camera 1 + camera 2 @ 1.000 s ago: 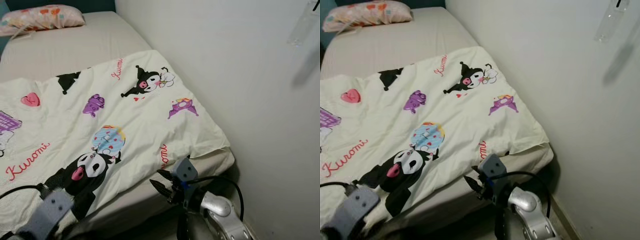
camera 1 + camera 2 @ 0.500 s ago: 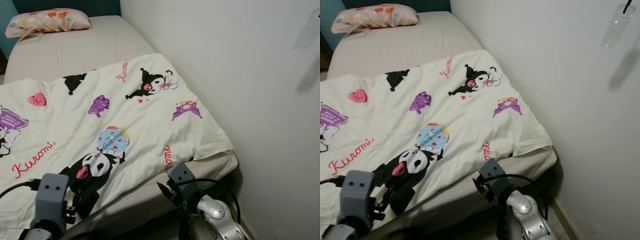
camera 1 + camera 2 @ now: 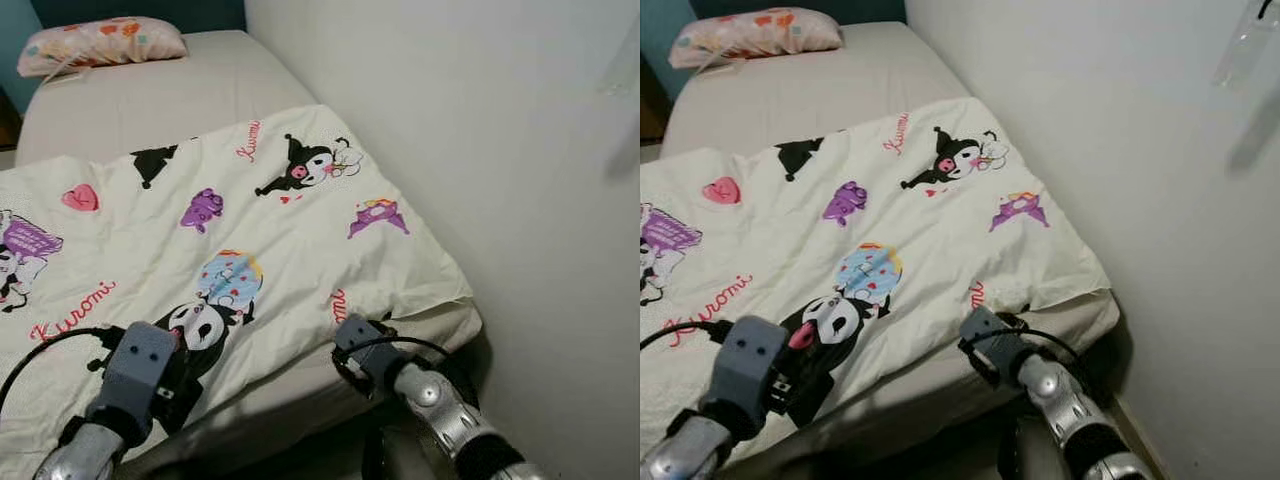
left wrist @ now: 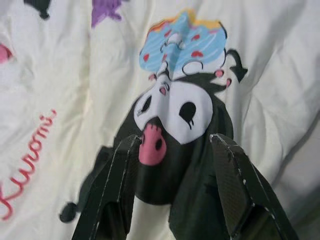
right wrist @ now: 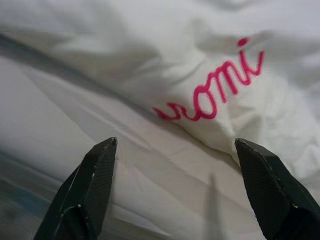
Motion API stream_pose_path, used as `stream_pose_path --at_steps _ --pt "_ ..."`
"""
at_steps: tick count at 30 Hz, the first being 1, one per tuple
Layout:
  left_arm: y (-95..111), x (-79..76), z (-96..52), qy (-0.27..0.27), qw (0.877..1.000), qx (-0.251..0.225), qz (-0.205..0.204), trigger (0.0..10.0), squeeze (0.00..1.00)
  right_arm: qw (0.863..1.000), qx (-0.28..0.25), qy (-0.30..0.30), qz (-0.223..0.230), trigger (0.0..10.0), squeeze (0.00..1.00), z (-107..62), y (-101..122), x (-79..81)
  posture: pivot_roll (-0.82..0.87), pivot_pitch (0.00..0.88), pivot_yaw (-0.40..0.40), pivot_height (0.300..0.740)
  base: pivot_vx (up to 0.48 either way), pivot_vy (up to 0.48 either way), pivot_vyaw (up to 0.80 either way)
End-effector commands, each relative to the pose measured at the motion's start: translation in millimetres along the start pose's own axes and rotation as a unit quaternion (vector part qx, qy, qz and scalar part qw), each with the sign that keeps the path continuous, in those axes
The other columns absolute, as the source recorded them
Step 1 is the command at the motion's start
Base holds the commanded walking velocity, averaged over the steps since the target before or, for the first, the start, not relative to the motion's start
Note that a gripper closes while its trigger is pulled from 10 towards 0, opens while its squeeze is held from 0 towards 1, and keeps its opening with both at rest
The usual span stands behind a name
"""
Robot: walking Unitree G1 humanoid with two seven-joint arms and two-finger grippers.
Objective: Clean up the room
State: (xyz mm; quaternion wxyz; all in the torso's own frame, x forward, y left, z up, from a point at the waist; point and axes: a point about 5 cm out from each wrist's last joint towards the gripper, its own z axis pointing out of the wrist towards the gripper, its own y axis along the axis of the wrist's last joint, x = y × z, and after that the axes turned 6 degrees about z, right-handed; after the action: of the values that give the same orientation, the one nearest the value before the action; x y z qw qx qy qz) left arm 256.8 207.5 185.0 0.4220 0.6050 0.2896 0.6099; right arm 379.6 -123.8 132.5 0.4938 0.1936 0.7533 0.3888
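Grippers first: you have the left gripper and right gripper both spread and empty at the near edge of the duvet, which covers only the foot of the bed, so spreading it toward the pillow likely remains.

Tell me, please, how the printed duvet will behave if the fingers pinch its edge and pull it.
The duvet will probably be floppy: it lies in soft wrinkles and drapes over the mattress edge. Likely light for its size, it may bunch and drag rather than slide flat. Both open grippers, left and right, face thin cloth, probably easy to pinch.
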Motion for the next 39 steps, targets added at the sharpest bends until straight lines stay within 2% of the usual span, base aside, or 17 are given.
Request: stream_pose_path --at_steps 1,4,7,8,10,12,13,15,18,19,22,24,26,29,31,33,39 --pt "0 2.9 -6.0 -0.006 1.0 0.002 0.019 10.0 0.0 1.0 0.026 0.002 0.016 10.0 0.0 -0.3 -11 7.3 0.01 0.477 0.021 0.571 0.0 0.0 0.0" --pt "6 10.2 -10.3 0.005 1.0 -0.002 0.022 10.0 0.0 0.986 0.047 -0.03 0.156 10.0 0.0 2.8 -15 0.9 0.02 0.488 0.019 0.571 0.0 0.0 0.0" --pt "7 12.9 -12.5 0.006 1.0 -0.002 0.025 10.0 0.0 0.974 0.049 -0.036 0.216 10.0 0.0 4.0 -15 0.6 0.03 0.494 0.017 0.571 0.0 0.0 0.0" --pt "7 14.7 -14.3 0.01 1.0 0.0 0.022 10.0 0.0 0.954 0.052 -0.046 0.293 10.0 0.0 4.8 -16 0.0 0.03 0.496 0.016 0.571 0.0 0.0 0.0" --pt "7 14.7 -14.3 0.01 1.0 0.0 0.022 10.0 0.0 0.954 0.052 -0.046 0.293 10.0 0.0 4.8 -16 0.0 0.03 0.496 0.016 0.571 0.0 0.0 0.0" --pt "8 18.1 -19.0 0.016 1.0 0.004 0.011 10.0 0.0 0.899 0.051 -0.06 0.431 10.0 0.0 7.0 -16 0.6 0.03 0.498 0.017 0.571 0.0 0.0 0.0" --pt "8 18.1 -19.0 0.016 1.0 0.004 0.011 10.0 0.0 0.899 0.051 -0.06 0.431 10.0 0.0 7.0 -16 0.6 0.03 0.498 0.017 0.571 0.0 0.0 0.0" --pt "10 19.6 -23.2 0.022 1.0 0.002 -0.013 10.0 0.0 0.831 0.045 -0.059 0.552 10.0 0.0 9.8 -13 4.5 0.03 0.497 0.017 0.571 0.0 0.0 0.0" --pt "11 19.6 -24.5 0.022 0.999 0.001 -0.025 10.0 0.0 0.807 0.044 -0.055 0.586 10.0 0.0 10.8 -12 7.0 0.03 0.497 0.016 0.571 0.0 0.0 0.0" --pt "12 18.7 -25.9 0.019 0.999 -0.003 -0.035 10.0 0.0 0.769 0.039 -0.048 0.636 10.0 0.0 12.3 -10 10.1 0.03 0.499 0.016 0.571 0.0 0.0 0.0" --pt "14 17.8 -27.1 0.017 0.999 -0.005 -0.04 10.0 0.0 0.735 0.032 -0.045 0.676 10.0 0.0 13.5 -7 12.0 0.03 0.5 0.018 0.571 0.0 0.0 0.0" --pt "15 16.6 -28.2 0.015 0.999 -0.006 -0.05 10.0 0.0 0.681 0.017 -0.048 0.73 10.0 0.0 15.7 -3 13.7 0.04 0.502 0.02 0.571 0.0 0.0 0.0" --pt "15 16.6 -28.2 0.015 0.999 -0.006 -0.05 10.0 0.0 0.681 0.017 -0.048 0.73 10.0 0.0 15.7 -3 13.7 0.04 0.502 0.02 0.571 0.0 0.0 0.0" --pt "16 17.5 -28.7 0.021 0.998 -0.009 -0.057 10.0 0.0 0.637 -0.007 -0.062 0.768 10.0 0.0 17.1 1 10.9 0.06 0.503 0.027 0.571 0.0 0.0 0.0" --pt "16 17.5 -28.7 0.021 0.998 -0.009 -0.057 10.0 0.0 0.637 -0.007 -0.062 0.768 10.0 0.0 17.1 1 10.9 0.06 0.503 0.027 0.571 0.0 0.0 0.0" --pt "19 21.3 -30.7 0.027 0.998 -0.012 -0.063 10.0 0.0 0.598 -0.038 -0.08 0.797 10.0 0.0 18.2 5 5.6 0.09 0.502 0.024 0.571 0.0 0.0 0.0" --pt "31 18.2 -33.4 0.008 0.997 -0.034 -0.072 10.0 0.0 0.616 -0.051 -0.092 0.781 10.0 0.0 21.3 14 1.2 0.11 0.496 0.019 0.571 0.0 0.0 0.0"
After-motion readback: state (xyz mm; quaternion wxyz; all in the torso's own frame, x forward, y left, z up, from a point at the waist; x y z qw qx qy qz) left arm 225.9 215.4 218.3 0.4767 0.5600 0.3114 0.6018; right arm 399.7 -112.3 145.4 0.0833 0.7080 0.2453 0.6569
